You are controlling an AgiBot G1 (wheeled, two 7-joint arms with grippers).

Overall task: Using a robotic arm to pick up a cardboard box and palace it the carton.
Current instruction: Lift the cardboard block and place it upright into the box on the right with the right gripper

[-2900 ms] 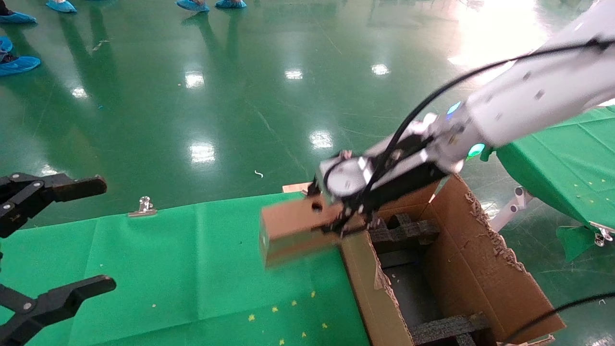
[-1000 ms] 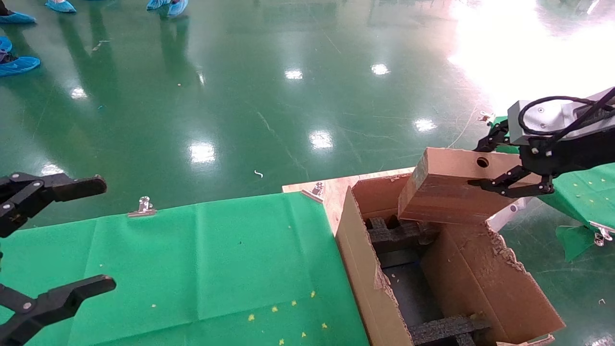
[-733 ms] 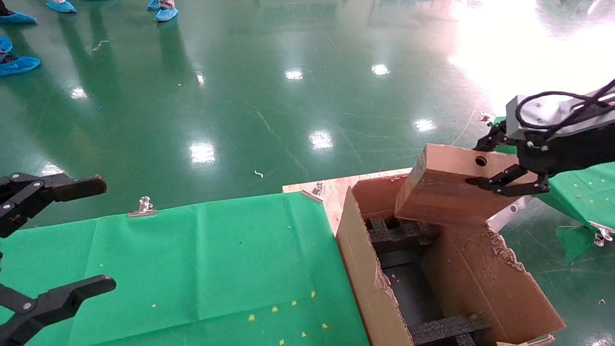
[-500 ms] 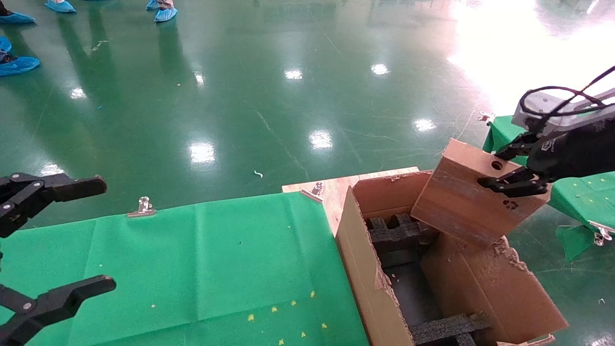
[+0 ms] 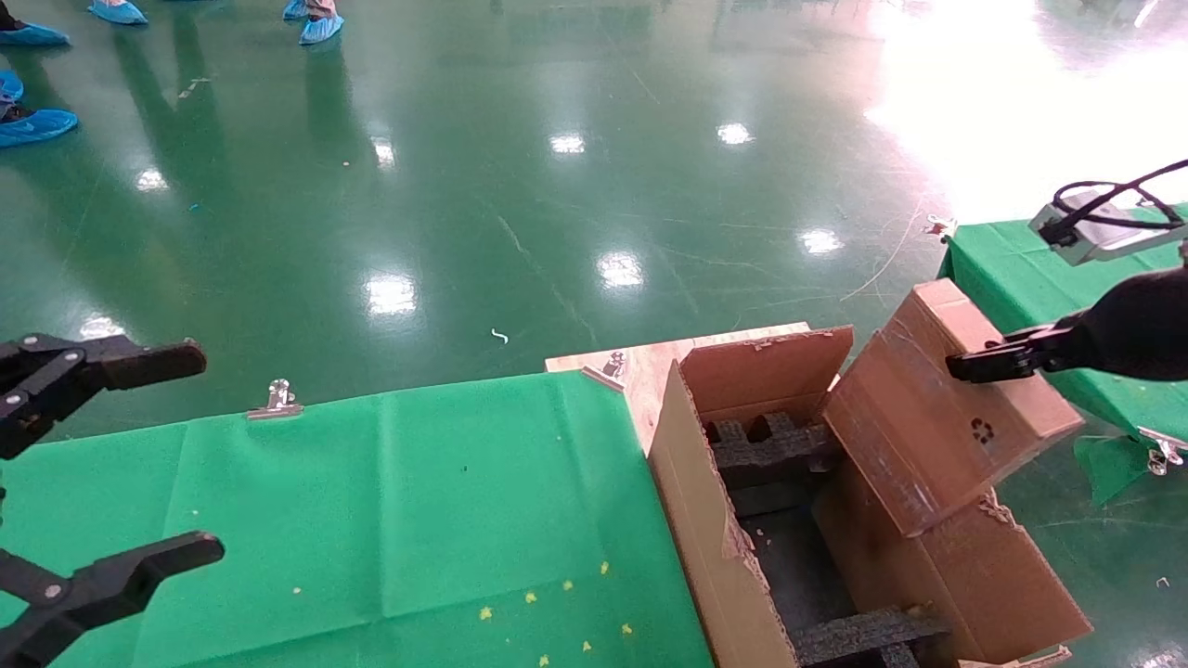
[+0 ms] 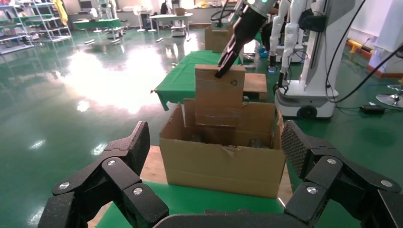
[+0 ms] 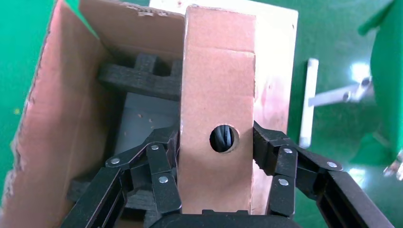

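While glossy green floor (image 5: 520, 186) surrounds the carton (image 5: 715, 557), the right hand (image 7: 216, 147) pinches the cardboard box (image 5: 937, 408); left hand (image 5: 121, 455) spread.

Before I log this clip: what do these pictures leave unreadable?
- Carton floor: head view, hidden beneath the held cardboard box and foam inserts.
- Right tool: head view, arm cut by the frame edge.
- Box's lower end: left wrist view, hidden behind the carton wall.
- Left tool idles above the green cloth.
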